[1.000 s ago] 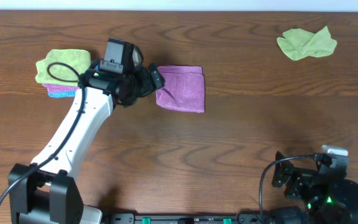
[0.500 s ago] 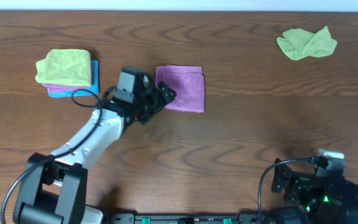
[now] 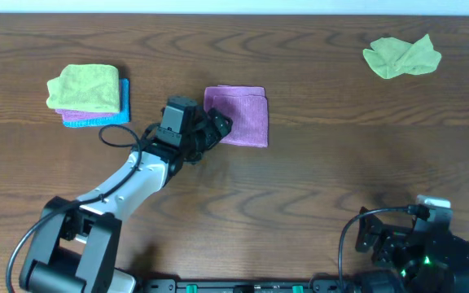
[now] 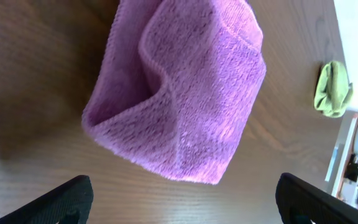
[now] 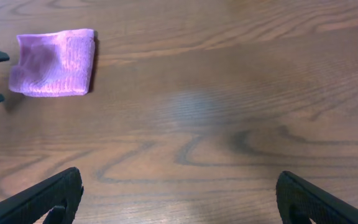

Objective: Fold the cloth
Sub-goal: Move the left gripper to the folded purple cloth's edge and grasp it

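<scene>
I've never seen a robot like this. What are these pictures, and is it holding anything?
These are two robot arms at a wooden table. One picture looks down from above; the other two come from a camera on each wrist, with its black fingertips showing. The left gripper is open right by a folded purple cloth, holding nothing. The right gripper is open too, empty, near the front edge. A stack of cloths lies far left, a crumpled green cloth far right.
</scene>
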`<state>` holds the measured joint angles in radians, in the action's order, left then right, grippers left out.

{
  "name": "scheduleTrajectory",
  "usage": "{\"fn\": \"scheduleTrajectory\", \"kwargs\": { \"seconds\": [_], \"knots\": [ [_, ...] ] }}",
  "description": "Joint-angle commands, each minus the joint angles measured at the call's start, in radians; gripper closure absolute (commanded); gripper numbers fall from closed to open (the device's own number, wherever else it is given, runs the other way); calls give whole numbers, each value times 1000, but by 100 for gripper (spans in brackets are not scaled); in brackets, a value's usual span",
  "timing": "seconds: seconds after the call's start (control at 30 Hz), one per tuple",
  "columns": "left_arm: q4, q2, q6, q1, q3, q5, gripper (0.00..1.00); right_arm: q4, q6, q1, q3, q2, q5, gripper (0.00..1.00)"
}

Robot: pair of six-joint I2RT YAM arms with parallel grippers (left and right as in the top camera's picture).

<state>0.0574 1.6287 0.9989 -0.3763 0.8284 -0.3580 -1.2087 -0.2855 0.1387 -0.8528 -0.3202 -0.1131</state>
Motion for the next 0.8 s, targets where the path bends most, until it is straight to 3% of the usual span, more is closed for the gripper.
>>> {"fn": "scheduleTrajectory", "kwargs": {
  "seconds": [0.0,0.77],
  "knots": [
    [28,55,32,-12,-7,24,5,-2,-17,-7,6,2,-14,1],
    [93,113,46,-14,-7,102,5,-2,-17,-8,6,2,-14,1]
  ]
}}
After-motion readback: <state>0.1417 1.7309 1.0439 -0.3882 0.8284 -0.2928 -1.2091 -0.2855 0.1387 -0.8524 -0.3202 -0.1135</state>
